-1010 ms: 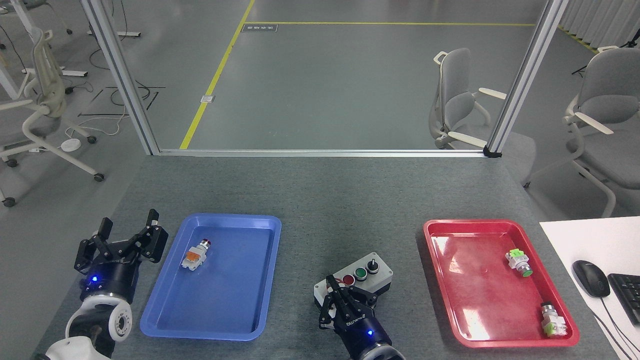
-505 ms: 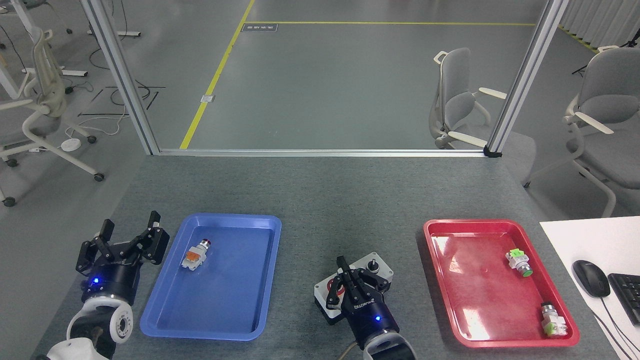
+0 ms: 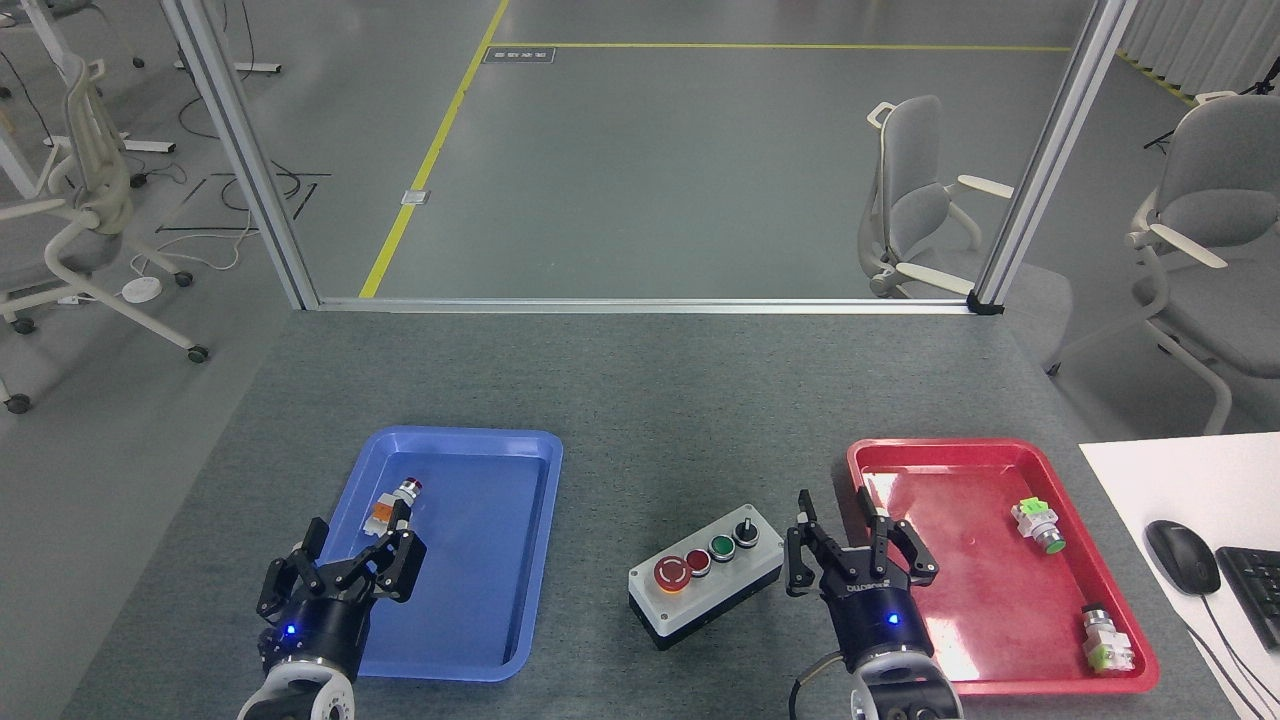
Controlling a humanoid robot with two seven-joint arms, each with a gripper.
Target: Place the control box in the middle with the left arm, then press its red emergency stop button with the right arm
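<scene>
Grippers come first at the near edge. The left gripper (image 3: 345,555) sits over the near-left corner of the blue tray (image 3: 520,560), its fingers spread apart and holding nothing. The right gripper (image 3: 850,535) hangs over the strip of tabletop (image 3: 640,400) just right of the control box (image 3: 706,590), beside the red tray's left rim, its fingers likewise spread and empty.

Between the two grippers, the control box lies on the bare grey felt between the trays, angled so its row of controls runs from near-left to far-right. The red emergency stop button (image 3: 672,573) with its yellow ring is at the near-left end, uncovered; then come a small red button (image 3: 698,561), a green button (image 3: 722,546) and a black knob (image 3: 746,530). Neither gripper touches the box.

An orange-white push-button (image 3: 392,507) lies in the blue tray's far-left part, just beyond the left fingertips. In the red tray (image 3: 960,620) are two green-white push-buttons, one (image 3: 1037,526) toward the far right, one (image 3: 1104,640) at the near-right corner. A mouse (image 3: 1182,556) and keyboard (image 3: 1255,590) rest on a white desk (image 3: 1180,480) to the right. Beyond the table's far edge stand aluminium posts (image 3: 240,150), office chairs (image 3: 915,200) and a yellow floor line (image 3: 430,160).
</scene>
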